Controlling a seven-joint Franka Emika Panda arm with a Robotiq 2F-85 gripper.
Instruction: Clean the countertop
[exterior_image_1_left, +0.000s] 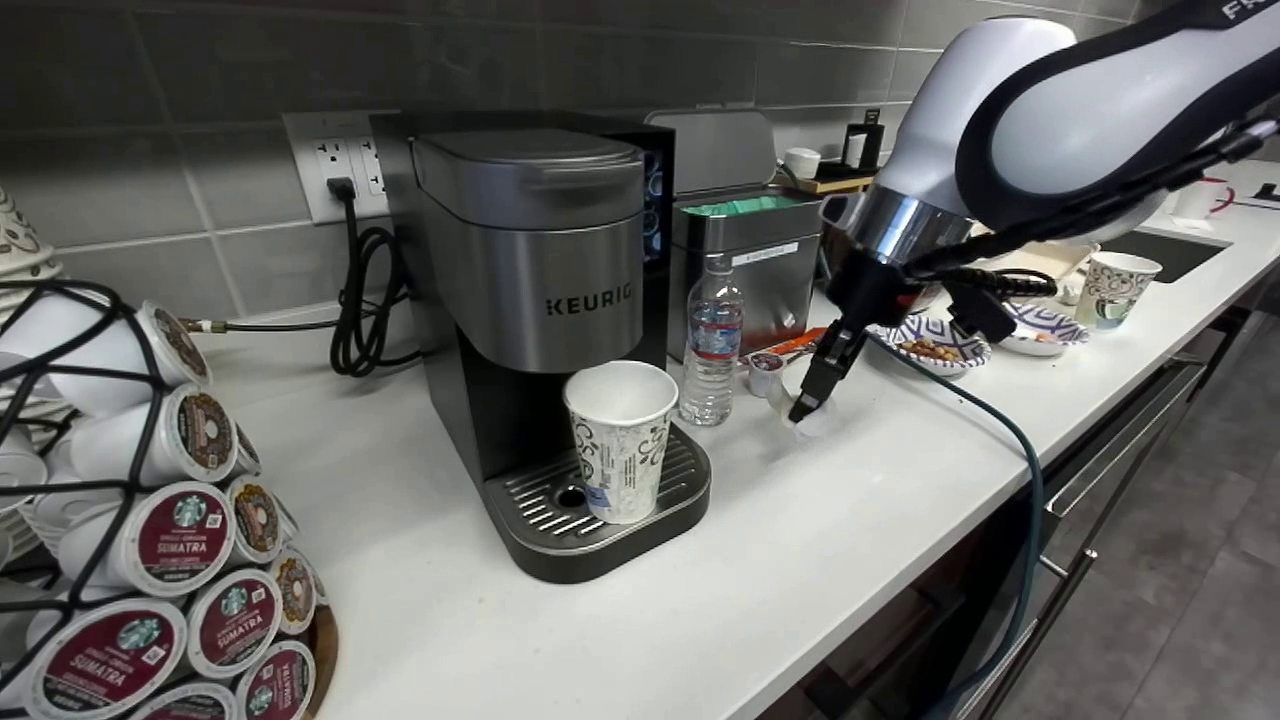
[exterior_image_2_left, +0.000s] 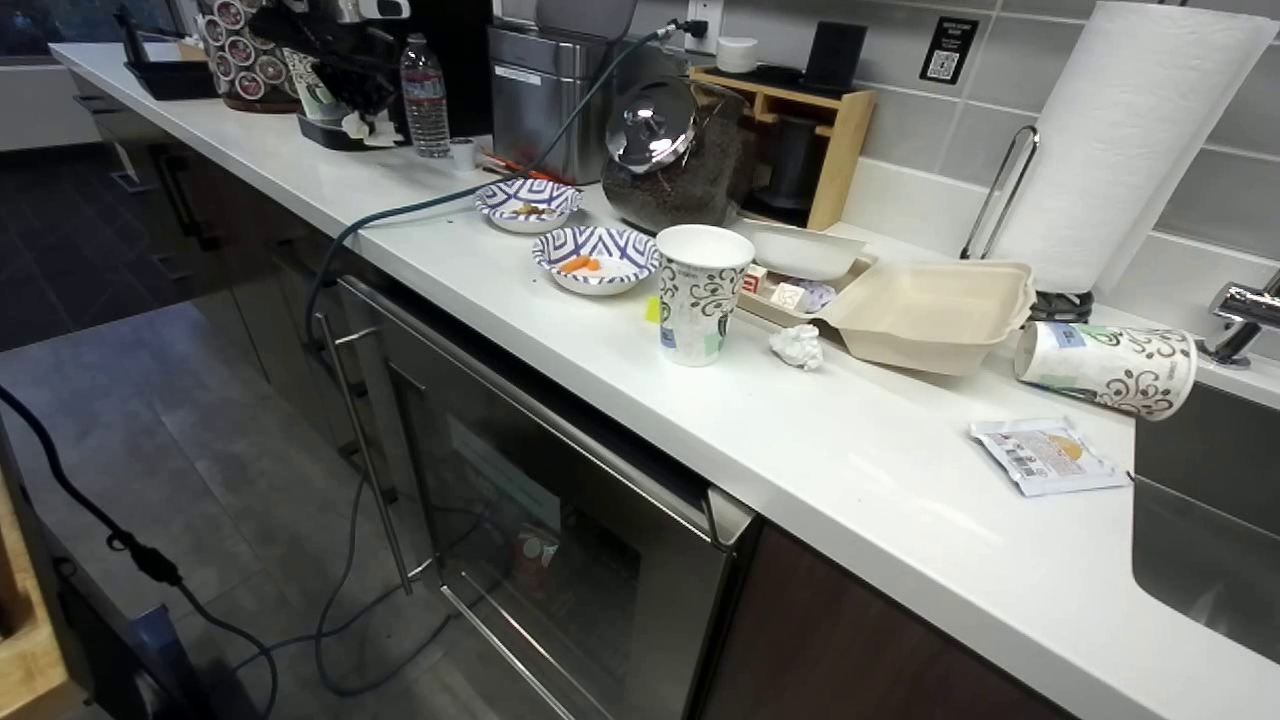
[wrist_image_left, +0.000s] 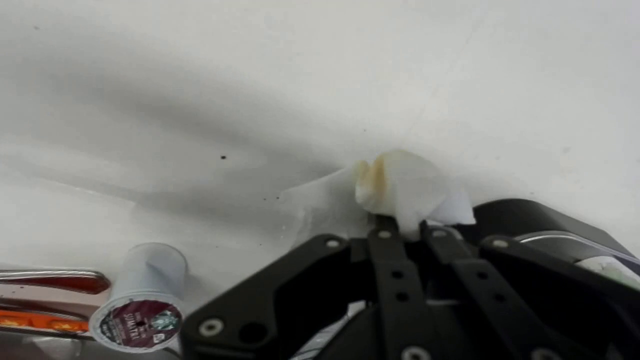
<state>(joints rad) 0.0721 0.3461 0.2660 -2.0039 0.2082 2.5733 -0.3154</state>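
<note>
The white countertop runs along the tiled wall; it also shows in an exterior view and fills the wrist view, with a few dark specks on it. My gripper is shut on a crumpled white paper wipe with a yellowish-brown stain. In an exterior view the gripper points down at the counter just right of the water bottle, and the wipe appears at the surface. A damp-looking patch lies beside the wipe. In an exterior view the gripper is dark and partly unclear above the wipe.
A Keurig coffee maker with a paper cup, a water bottle and a coffee pod stand close by. Two patterned bowls, a cup, a takeout box, a packet and a cable lie farther along.
</note>
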